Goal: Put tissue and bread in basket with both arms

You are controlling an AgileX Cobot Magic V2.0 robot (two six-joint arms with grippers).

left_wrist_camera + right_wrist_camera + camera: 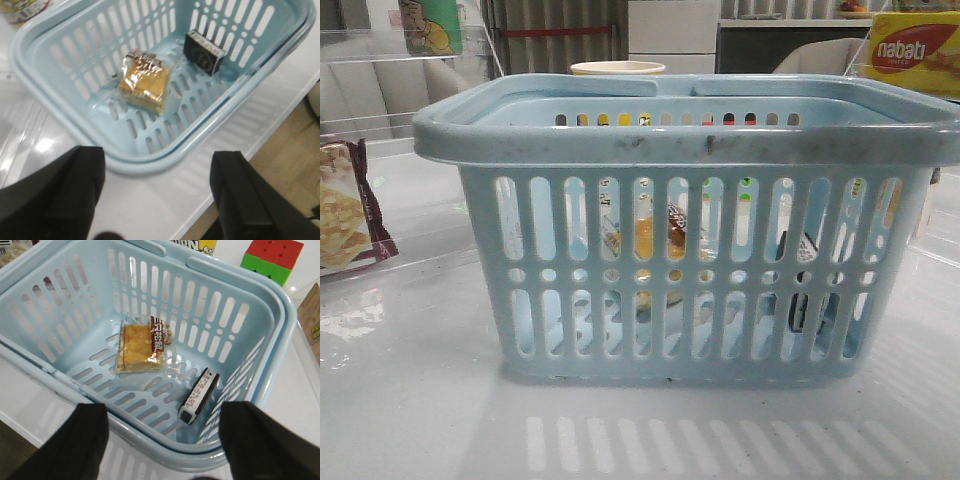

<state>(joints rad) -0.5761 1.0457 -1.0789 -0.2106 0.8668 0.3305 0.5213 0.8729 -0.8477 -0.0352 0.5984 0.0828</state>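
Observation:
The light blue basket (690,140) stands on the white table and fills the front view. The bread (141,347), a golden bun in clear wrap with a dark label, lies on the basket floor; it also shows in the left wrist view (145,82) and through the slots (645,240). The dark tissue pack (199,396) leans on edge against a basket wall, also in the left wrist view (204,52) and front view (806,290). My left gripper (157,195) is open and empty above the basket rim. My right gripper (165,440) is open and empty above the opposite rim.
A maroon-edged cracker bag (345,215) lies left of the basket. A yellow nabati box (915,50) and a cup (617,68) stand behind it. A colour cube (272,257) sits beyond the basket. The table edge (260,145) and floor lie near the left gripper.

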